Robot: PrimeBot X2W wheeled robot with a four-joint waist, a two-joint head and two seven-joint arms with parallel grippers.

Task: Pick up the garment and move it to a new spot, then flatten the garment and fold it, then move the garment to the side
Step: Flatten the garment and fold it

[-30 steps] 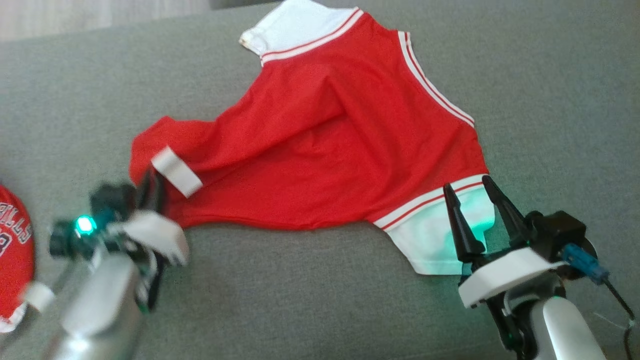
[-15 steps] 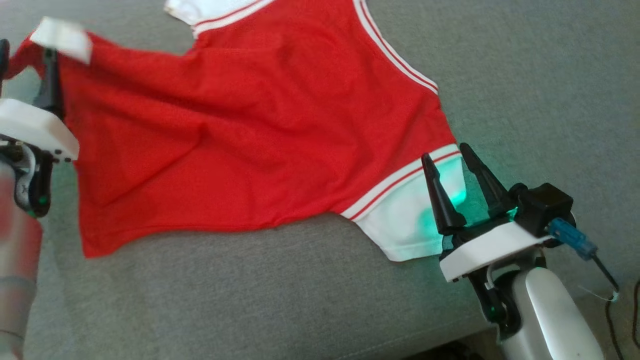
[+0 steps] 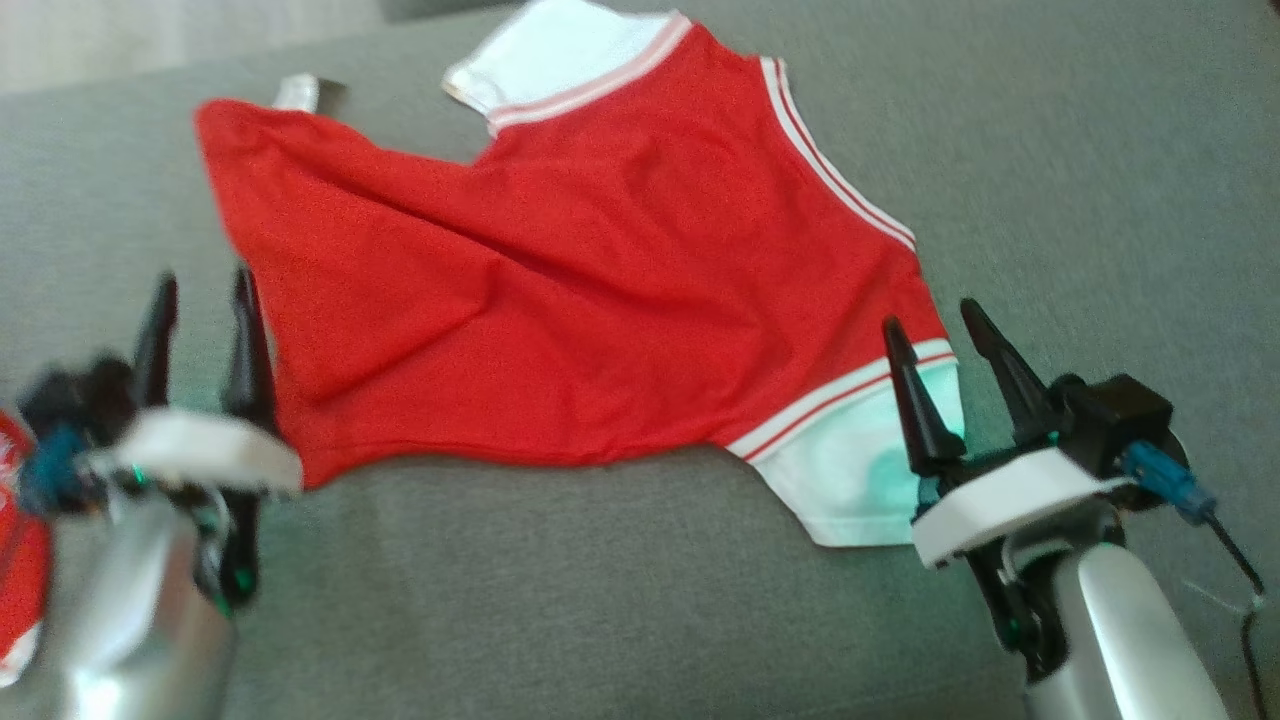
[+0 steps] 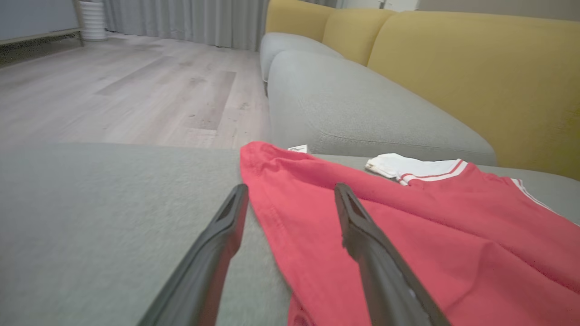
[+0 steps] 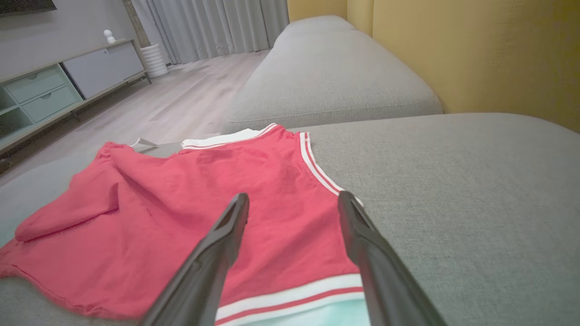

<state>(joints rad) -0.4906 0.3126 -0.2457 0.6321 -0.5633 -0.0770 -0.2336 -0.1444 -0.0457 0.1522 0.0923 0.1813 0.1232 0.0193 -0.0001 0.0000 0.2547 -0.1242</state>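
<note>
The left hand (image 3: pixel 204 278) is hovering empty with its dark fingers spread, straddling the near-left edge of the red jersey garment with white striped trim (image 3: pixel 600 300) — which is lying spread out, slightly rumpled, on the grey fabric sofa cushion (image 3: pixel 600 620). The right hand (image 3: pixel 929 315) is hanging over the garment's white sleeve, fingers apart and holding nothing.

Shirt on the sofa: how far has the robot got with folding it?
Done: the shirt lies spread on the sofa. In hand: flattening; both the left gripper and right gripper are open at its edges, and a crease shows. Left: folding, moving it aside.
</note>
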